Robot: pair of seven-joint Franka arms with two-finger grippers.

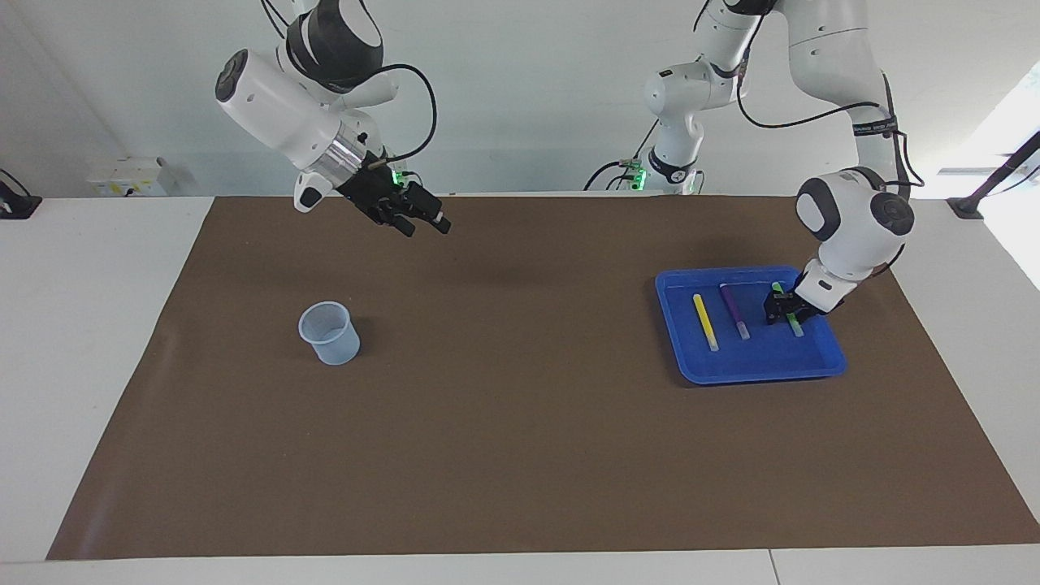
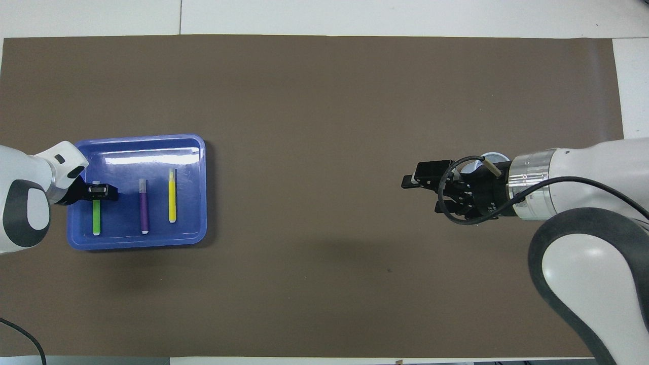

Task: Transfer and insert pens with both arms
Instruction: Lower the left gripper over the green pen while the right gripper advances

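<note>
The left end effector (image 1: 785,311) is sitting low in the blue tray (image 1: 691,370), at the left arm's end of the table (image 1: 73,325), straddling the green pen (image 2: 96,221) near the end farthest from the robots. Whether its fingers are already pinching the pen I cannot tell. The arm is bending steeply down from its elbow, wrist tilted toward the tray.

To do this well, I would say it should be squeezing squarely across the barrel and lifting straight up, so the pen is not swinging or knocking the purple pen (image 1: 735,312) lying beside it; the yellow pen (image 1: 705,322) is lying just past that.

The right end effector (image 1: 422,223) is waiting in the air, fingers apart, over the brown mat (image 1: 520,455). The cup (image 1: 330,332) is standing farther out.
</note>
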